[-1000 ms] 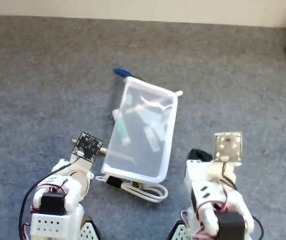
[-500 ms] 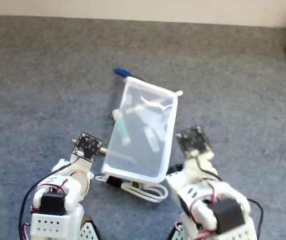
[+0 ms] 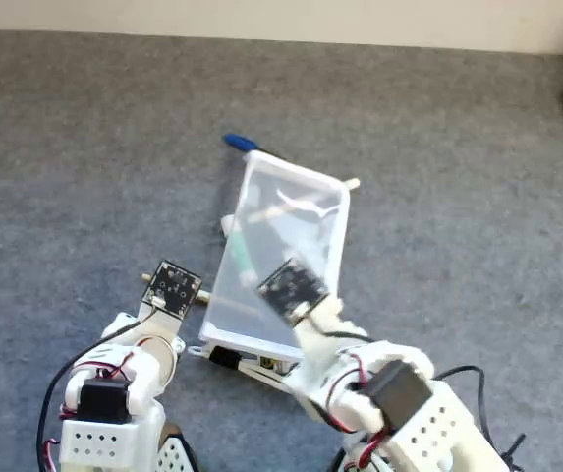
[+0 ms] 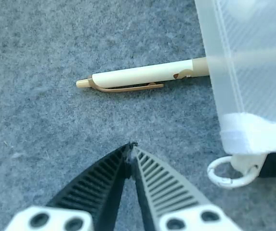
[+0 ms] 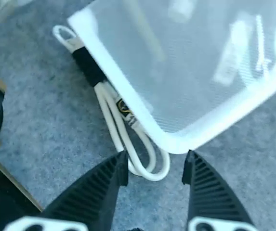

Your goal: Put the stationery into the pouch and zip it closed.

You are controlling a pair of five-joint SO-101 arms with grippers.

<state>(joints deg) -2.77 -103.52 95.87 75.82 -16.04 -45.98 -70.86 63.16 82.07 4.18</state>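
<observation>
1. The pouch point(image 3: 283, 246) is a thin translucent sleeve with a white rim, lying flat on the grey desk point(image 3: 84, 147) between the two arms. It is likely light, floppy and slick, so it would slide or buckle if pushed from one side
2. The best hold, I judge, is the stiffer white edge; the white cord point(image 5: 135, 144) looped beside it looks limp and would drag rather than steer
3. The cream pen point(image 4: 142, 77) should be rigid, light and round, so apt to roll. Take it across the middle of the barrel. One end meets the pouch edge; whether it lies under or inside I cannot tell
4. The left gripper point(image 4: 130, 153) has its fingers pressed together, holding nothing, just short of the cream pen
5. The right gripper point(image 5: 156, 155) has its fingers half open and empty, hovering over the cord loop at the pouch's near rim
6. Count — one pouch, one cord; one blue pen point(image 3: 237, 144) poking past a far corner, one cream pen beside the left arm, and a pale tip point(image 3: 352, 183) at the other far corner. Several more pieces show through the plastic — too blurred to number
</observation>
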